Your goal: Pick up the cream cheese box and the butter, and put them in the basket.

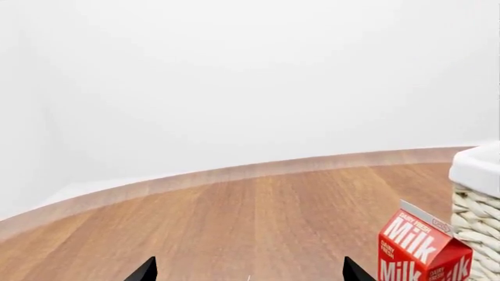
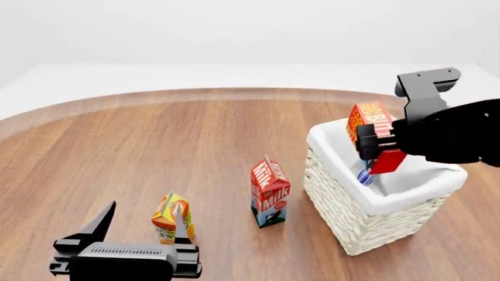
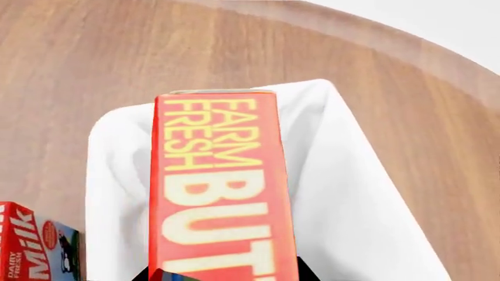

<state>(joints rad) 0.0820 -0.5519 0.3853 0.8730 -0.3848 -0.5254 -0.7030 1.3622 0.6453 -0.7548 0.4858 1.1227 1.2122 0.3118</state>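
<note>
Near edge, head view: left gripper [image 2: 140, 225] is parked low over the brown wooden tabletop [image 2: 156, 140], fingers spread wide, nothing held. Just beyond it stands the small orange juice carton [image 2: 170, 218], apparently not touched. Then the red gable-top milk carton [image 2: 270, 192] stands upright, just beside the basket wall, apart from it.

Further out: tall whitish woven wicker basket w/ white cloth liner [image 2: 367, 219]. Right gripper [image 2: 373, 145] is held above its opening, clamped on the red-orange butter carton w/ yellow lettering [image 2: 370, 124]; carton is tilted, one end up. Right wrist view confirms: butter [image 3: 217, 181] is centred over the liner [image 3: 352, 199], jaws closed on its lower end.

Cream cheese box: a small red-edged flat item w/ a blue oval [image 2: 373, 167] is seen below the gripper, inside the basket mouth. Prob. already in; resting or not can't be told.

Step in hand: butter release. Drop should be made w/ carton kept over liner centre, clear of the near rim and lowered a bit first, so nothing bounces out. Milk carton is close to the basket, so the arm is best withdrawn upward, not sideways.
</note>
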